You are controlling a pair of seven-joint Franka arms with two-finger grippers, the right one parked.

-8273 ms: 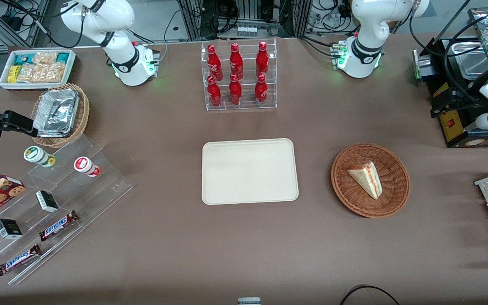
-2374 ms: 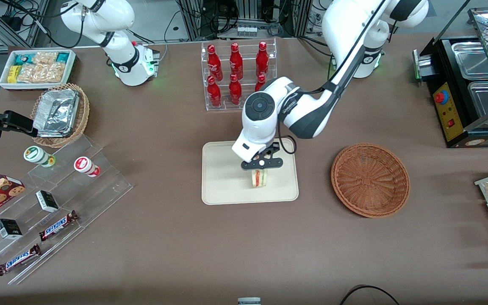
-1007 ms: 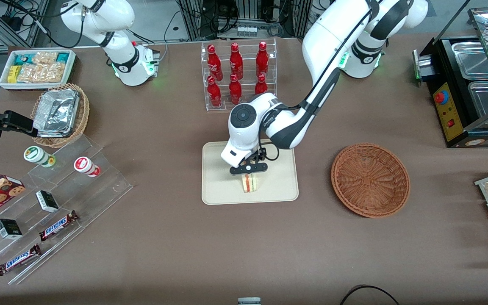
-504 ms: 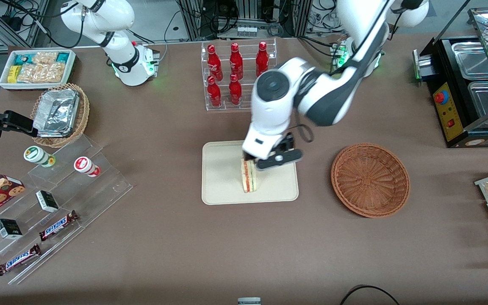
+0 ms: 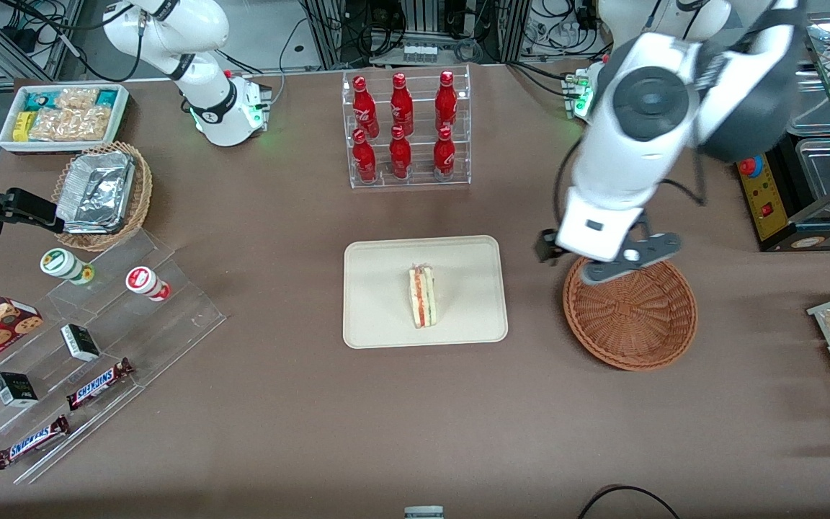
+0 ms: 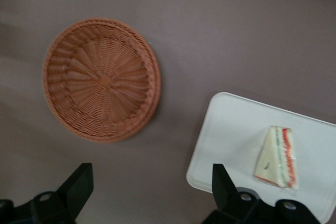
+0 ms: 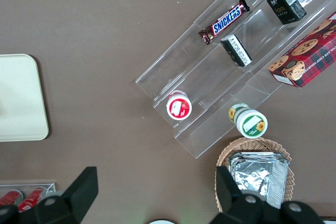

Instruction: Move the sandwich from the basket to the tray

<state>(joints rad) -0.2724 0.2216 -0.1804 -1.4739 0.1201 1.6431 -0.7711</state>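
The left arm's black two-finger gripper (image 5: 606,259) hung wide open and empty above the round reddish-brown wicker basket's (image 5: 630,308) rim. The pale triangular sandwich (image 5: 422,296) stood on edge on the cream rectangular tray (image 5: 375,317), apparently delivered.

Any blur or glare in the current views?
Front view: sharp except for the motion-blurred left arm and gripper, and evenly lit; sandwich on tray crisp. Left wrist view: soft, basket weave smeared, open end effector above the table between basket and tray. No strong glare in either.
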